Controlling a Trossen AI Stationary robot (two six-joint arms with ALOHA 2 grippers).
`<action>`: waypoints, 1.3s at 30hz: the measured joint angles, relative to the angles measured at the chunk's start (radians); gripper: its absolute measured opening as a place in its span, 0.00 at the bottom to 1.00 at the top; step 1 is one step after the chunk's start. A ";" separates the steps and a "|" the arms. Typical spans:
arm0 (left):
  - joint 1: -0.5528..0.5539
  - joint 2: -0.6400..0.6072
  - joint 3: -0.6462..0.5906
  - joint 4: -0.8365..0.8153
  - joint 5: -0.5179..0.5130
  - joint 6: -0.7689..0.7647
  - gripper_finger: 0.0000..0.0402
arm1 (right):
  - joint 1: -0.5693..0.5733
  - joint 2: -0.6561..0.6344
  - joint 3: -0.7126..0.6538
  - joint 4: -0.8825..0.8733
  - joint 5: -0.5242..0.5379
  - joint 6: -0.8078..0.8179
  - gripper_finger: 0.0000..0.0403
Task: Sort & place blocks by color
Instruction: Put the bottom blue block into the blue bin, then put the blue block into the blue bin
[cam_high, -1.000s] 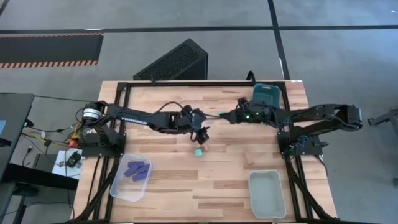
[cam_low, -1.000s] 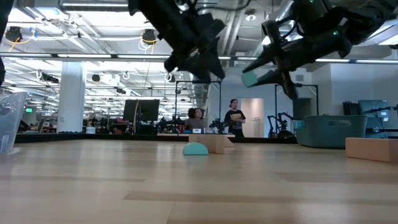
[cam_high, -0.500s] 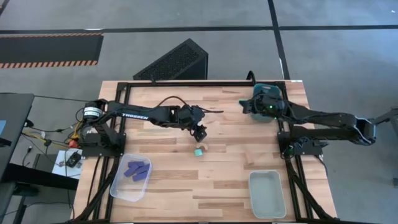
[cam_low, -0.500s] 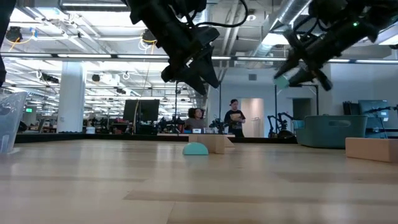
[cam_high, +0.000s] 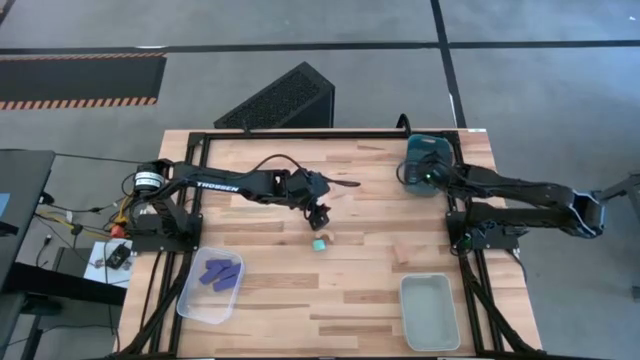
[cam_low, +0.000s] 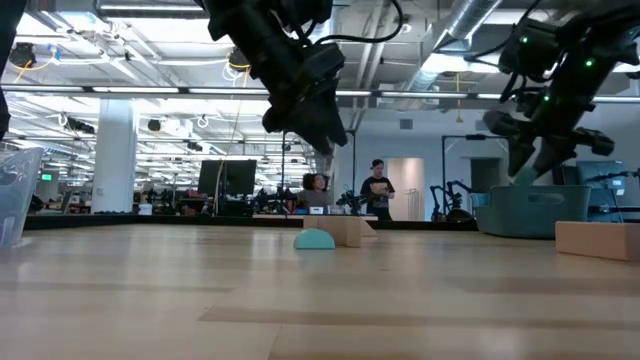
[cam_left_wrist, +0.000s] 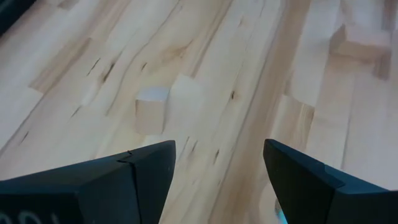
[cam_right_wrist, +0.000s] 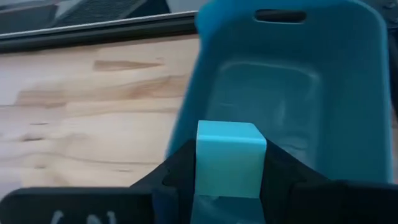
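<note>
One teal cube (cam_right_wrist: 231, 158) is pinched in the right claw (cam_right_wrist: 230, 180) over the teal bin (cam_right_wrist: 348, 93) at counter (cam_high: 260, 290) 1 o'clock. Next: release. Left claw (cam_left_wrist: 217, 168), spread, hovers near centre.

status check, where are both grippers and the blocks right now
Right gripper shut on teal cube, over teal bin. Left gripper open above tan block. Nothing blocking.
</note>
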 joint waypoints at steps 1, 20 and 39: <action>0.000 0.001 0.000 -0.009 0.000 0.010 0.58 | -0.010 0.006 0.000 0.001 -0.001 -0.001 0.36; -0.021 0.005 -0.153 0.182 0.170 0.196 0.58 | -0.047 0.017 0.000 0.261 -0.294 -0.217 0.62; -0.081 0.004 -0.280 0.285 0.112 0.126 0.58 | 0.119 0.017 0.000 0.391 -0.304 -0.206 0.56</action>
